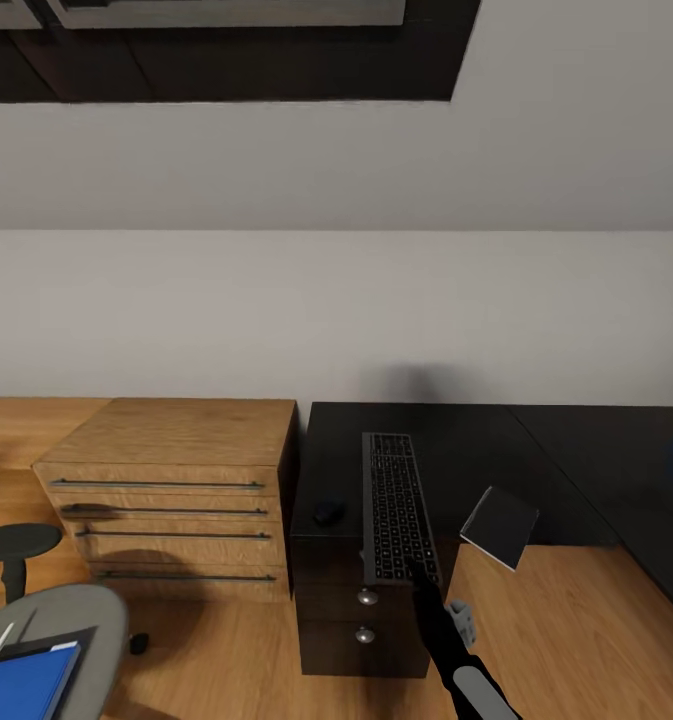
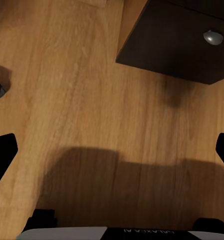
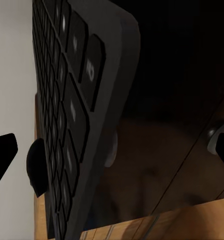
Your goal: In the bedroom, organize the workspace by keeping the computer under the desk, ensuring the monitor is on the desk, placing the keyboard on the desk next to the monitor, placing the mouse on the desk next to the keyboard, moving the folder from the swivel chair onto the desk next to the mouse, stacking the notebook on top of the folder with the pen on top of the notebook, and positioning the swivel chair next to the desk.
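This is a home room fitted out as a work corner, rendered in simulation. A glossy black desk stands against a plain white wall, with a black drawer unit beneath carrying round silver knobs. A keyboard and a mouse lie on the desk top. A light wooden drawer cabinet sits just beside the desk. The floor is wood plank. A grey padded swivel chair holds a blue folder.
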`<state>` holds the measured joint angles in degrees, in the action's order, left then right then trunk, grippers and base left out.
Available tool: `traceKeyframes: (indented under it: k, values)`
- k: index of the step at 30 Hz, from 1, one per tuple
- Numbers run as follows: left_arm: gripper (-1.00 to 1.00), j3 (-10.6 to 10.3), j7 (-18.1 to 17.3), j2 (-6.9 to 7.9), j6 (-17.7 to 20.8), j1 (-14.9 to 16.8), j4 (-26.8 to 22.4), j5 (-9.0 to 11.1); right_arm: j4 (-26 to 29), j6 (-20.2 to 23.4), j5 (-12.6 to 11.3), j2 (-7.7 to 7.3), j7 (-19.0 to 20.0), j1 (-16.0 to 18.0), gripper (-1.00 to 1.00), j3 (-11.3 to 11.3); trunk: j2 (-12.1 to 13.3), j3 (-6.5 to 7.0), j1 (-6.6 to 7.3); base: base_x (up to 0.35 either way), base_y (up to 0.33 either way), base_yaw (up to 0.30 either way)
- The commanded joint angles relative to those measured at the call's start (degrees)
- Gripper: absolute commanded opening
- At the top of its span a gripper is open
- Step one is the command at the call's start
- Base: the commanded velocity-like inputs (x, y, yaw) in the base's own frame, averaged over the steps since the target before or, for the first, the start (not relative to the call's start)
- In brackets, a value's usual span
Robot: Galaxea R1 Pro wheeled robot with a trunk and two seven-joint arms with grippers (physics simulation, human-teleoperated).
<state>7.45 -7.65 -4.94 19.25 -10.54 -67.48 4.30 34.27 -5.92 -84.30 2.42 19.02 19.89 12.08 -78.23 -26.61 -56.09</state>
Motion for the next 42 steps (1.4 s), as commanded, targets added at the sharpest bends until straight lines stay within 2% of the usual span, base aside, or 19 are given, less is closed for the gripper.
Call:
traceKeyframes:
  k: [1,14,20,24,25,34,39,42]
  values:
    - [1.0,0.2,-0.28,-0.07,0.43,-0.01,-0.11,0.45,-0.08,-0.4,-0.6,-0.04,0.23,0.06,1.0,0.39,-0.03,-0.05,0.0,0.001,0.0,0.0]
    - [1.0,0.04,-0.35,-0.05,0.36,-0.01,1.63,0.29,0.18,-0.4,-0.36,0.01,0.9,0.06,1.0,0.48,-0.03,-0.05,0.0,0.037,0.019,0.0]
    - [1.0,0.0,-0.35,-0.07,0.36,-0.01,1.82,0.27,0.17,-0.4,-0.34,0.04,1.4,0.06,1.0,0.49,2.37,1.03,1.32,0.006,0.003,0.0]
    - [1.0,-0.01,-0.35,-0.02,0.42,-0.01,1.94,0.27,0.11,-0.4,-0.34,0.04,1.45,0.06,1.0,0.49,2.37,1.03,1.32,0.0,0.0,0.0]
    - [1.0,-0.02,-0.35,-0.03,0.43,-0.01,1.95,0.27,0.11,-0.4,-0.34,0.04,1.45,0.06,-1.0,0.49,2.37,1.03,1.32,0.0,0.0,0.0]
    - [1.0,-0.24,-0.26,-0.06,0.43,-0.01,2.86,0.18,0.1,-0.57,-0.23,0.14,1.51,0.06,-1.0,0.49,2.78,1.21,1.54,0.0,0.0,0.0]
    - [1.0,-0.32,-0.23,-0.15,0.41,-0.01,3.43,-0.66,0.34,-0.75,2.37,0.21,1.69,0.05,-1.0,0.49,4.78,2.11,2.63,0.0,0.0,0.0]
    - [1.0,-0.33,-0.19,-0.15,0.38,-0.01,3.49,-0.88,0.49,-0.85,4.33,0.23,3.17,-0.01,-1.0,0.51,5.98,2.64,3.29,0.0,0.0,0.0]
